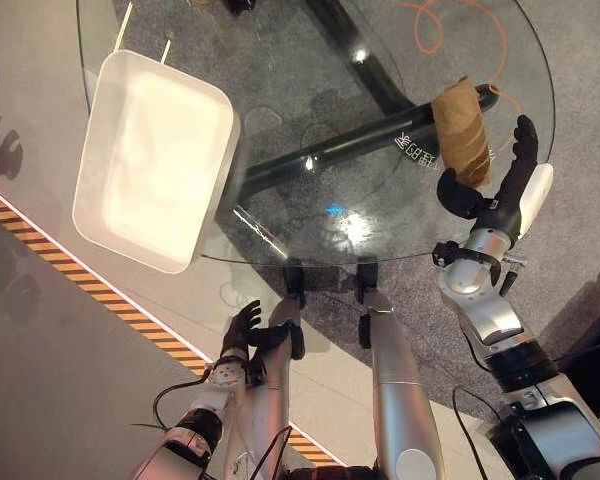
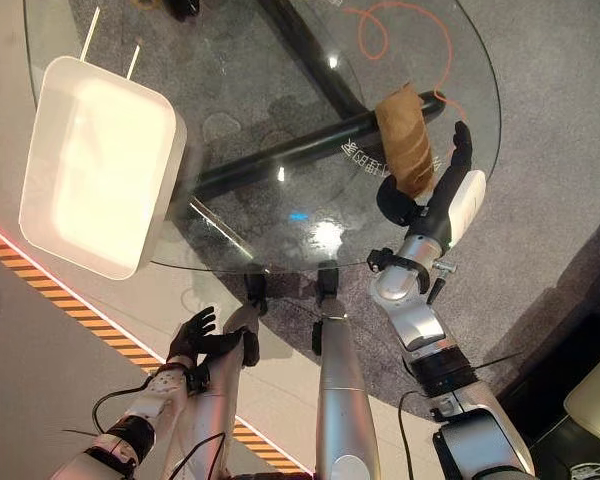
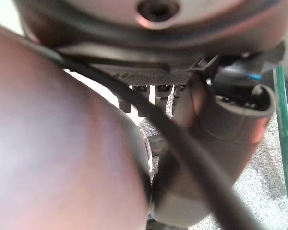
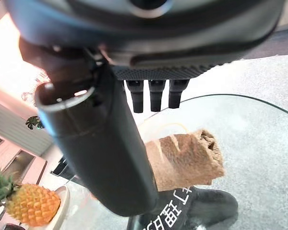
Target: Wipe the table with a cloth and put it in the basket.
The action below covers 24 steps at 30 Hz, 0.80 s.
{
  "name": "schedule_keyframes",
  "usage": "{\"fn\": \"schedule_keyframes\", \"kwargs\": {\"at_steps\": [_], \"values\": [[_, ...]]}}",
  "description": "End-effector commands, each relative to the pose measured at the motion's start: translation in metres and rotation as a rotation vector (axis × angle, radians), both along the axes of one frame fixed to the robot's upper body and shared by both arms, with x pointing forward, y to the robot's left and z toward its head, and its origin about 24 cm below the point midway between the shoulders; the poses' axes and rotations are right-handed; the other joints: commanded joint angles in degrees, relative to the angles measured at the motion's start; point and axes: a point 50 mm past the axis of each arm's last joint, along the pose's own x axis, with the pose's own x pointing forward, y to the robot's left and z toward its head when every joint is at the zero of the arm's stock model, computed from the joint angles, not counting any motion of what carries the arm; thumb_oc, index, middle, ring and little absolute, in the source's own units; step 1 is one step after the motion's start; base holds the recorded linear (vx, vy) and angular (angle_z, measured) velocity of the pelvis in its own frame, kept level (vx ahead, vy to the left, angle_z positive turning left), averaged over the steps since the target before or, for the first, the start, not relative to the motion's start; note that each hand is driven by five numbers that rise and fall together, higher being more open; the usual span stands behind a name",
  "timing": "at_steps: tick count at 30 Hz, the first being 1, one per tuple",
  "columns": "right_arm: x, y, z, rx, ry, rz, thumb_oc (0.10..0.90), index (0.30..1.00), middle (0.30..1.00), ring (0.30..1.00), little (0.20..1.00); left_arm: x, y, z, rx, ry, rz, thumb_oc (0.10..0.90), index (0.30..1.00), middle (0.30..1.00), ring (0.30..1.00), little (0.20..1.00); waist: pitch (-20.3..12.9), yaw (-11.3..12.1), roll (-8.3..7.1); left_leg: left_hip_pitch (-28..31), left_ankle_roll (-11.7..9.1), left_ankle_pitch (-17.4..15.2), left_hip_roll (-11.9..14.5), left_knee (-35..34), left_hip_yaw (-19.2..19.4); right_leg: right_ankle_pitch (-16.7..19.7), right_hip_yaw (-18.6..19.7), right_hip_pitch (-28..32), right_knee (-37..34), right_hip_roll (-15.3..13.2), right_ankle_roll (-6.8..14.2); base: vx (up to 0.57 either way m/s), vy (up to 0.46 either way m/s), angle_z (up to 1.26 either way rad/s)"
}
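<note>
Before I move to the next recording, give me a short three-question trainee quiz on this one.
1. True or false: the brown cloth lies inside the white basket.
2. Which hand is at the cloth? A) left hand B) right hand
3. Fill in: the cloth lies near the ____ edge of the glass table, robot's side.

Key: 1 false, it lies on the table. 2 B; the left hangs low beside the table. 3 right.

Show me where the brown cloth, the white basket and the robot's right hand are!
brown cloth [image 1: 463, 128], left eye view, middle of the roll.
white basket [image 1: 108, 228], left eye view, its near rim.
right hand [image 1: 508, 190], left eye view, its palm beside the cloth.
</note>
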Motion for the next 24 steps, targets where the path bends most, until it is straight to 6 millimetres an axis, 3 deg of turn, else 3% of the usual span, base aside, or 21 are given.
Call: {"fn": "schedule_keyframes", "kwargs": {"at_steps": [1,24], "values": [[-0.011,-0.004,0.032,-0.04,-0.172,0.003,0.8,0.9,0.9,0.9,0.9,-0.045,-0.004,-0.035,-0.002,0.164,0.033,0.8,0.9,0.9,0.9,0.9,-1.3,-1.0,0.43,-2.9,1.0,-7.7,-2.9,8.9,-0.2,1.3,-3.1,-0.9,-1.7,1.9,-0.6,0.04,0.014,0.02],[0.008,-0.034,0.054,-0.022,-0.128,-0.168,0.8,0.9,0.9,0.9,0.9,-0.037,-0.014,-0.02,-0.06,0.107,0.001,0.8,0.9,0.9,0.9,0.9,-1.3,1.6,3.19,-11.7,1.3,-6.8,-3.3,11.7,-2.4,2.3,-3.5,-9.9,2.0,1.5,-0.2,0.02,0.0,0.03]]}}
